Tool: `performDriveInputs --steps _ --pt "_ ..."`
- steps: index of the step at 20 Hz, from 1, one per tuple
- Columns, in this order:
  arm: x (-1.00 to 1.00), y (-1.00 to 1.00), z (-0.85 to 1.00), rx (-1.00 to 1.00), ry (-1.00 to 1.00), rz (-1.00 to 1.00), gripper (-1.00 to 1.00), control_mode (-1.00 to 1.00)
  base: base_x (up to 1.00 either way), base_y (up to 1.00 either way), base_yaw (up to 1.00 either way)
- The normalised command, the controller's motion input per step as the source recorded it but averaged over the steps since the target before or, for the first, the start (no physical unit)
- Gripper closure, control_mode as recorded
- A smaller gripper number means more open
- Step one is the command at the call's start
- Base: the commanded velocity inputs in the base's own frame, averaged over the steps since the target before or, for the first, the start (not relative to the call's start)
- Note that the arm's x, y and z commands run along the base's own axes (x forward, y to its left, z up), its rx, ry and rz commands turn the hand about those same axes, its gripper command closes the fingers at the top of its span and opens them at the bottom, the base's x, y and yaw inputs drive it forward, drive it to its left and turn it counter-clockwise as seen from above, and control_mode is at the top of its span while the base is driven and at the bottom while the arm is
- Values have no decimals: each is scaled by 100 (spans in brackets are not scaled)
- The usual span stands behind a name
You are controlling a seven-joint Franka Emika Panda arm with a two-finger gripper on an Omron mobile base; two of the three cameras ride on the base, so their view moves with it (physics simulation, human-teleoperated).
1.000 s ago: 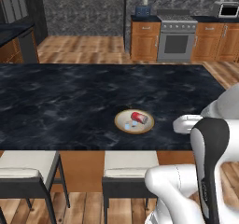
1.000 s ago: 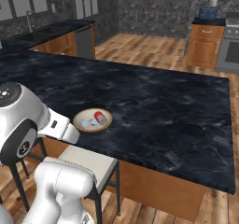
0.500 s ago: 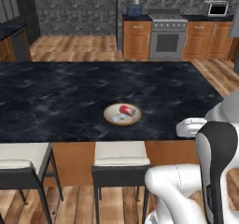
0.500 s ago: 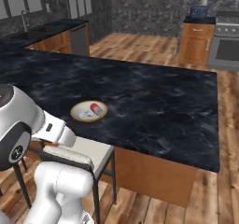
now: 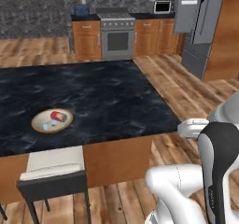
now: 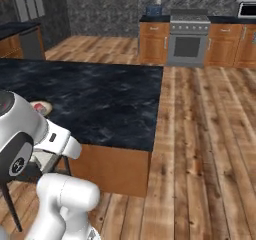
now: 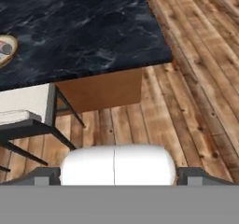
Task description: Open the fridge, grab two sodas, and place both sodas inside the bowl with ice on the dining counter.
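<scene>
Soda [image 5: 59, 116] lies on its side in the bowl [image 5: 39, 125] at the left middle of the left base view, one red can among pale ice. A second can is not there, so by my judgement half the task is done and the step in hand is going for the other soda. The bowl rests on the bench [image 5: 107, 97], the long black marbled slab, near its front edge and well apart from its right end. In the hand view the bowl [image 7: 10, 51] sits at the far left edge, cut by the frame. In the right base view a bit of red shows at the left, just beside the arm, too hidden to name with confidence.

The fridge [image 5: 200, 27] stands in the upper right of the left base view, well apart from the bench across bare wood floor; its upper door looks swung out, though the inside is hidden from this side. A white-seated chair [image 5: 53, 164] stands under the bench below the bowl. A stove [image 5: 117, 37] lies at the upper middle.

The gripper is shut, jaws together and holding nothing. The next move likely calls for driving the base toward the fridge and reaching into it for the remaining can.
</scene>
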Motion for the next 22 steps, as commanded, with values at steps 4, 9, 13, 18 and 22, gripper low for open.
performDriveInputs --steps 4,9,13,18,22 --pt "0 0 0 0 0 0 -100 100 16 -100 -31" --pt "0 0 0 0 0 0 -100 100 52 -100 -21" --pt "0 0 0 0 0 0 -100 100 82 -100 -12" --pt "0 0 0 0 0 0 -100 100 100 -99 0" --pt "0 0 0 0 0 0 -100 100 100 -93 0"
